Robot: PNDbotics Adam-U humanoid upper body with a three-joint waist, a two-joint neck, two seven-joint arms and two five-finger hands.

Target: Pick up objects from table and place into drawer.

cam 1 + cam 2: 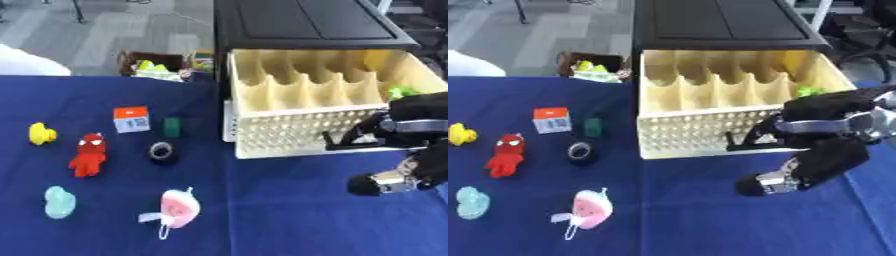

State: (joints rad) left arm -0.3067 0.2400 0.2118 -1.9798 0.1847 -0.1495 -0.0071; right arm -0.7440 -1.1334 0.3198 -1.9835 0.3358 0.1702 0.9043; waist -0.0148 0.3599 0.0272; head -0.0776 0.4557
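Blue table (289,210): right hand (815,150) wide open, empty, at open drawer (710,132) front; toys well left.

The tabletop (289,210) carries seven loose items: one yellow duck (40,134), one red figure (87,155), one orange-and-white box (131,119), one green block (172,126), one dark tape roll (162,151), one teal toy (59,202), one pink toy (179,208). One open drawer (306,131) stands at the far edge, holding one green item (402,91).

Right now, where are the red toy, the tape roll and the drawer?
Red toy (87,155): left eye view, on its body.
Tape roll (162,151): left eye view, on its ring.
Drawer (702,131): right eye view, on its perforated front wall.
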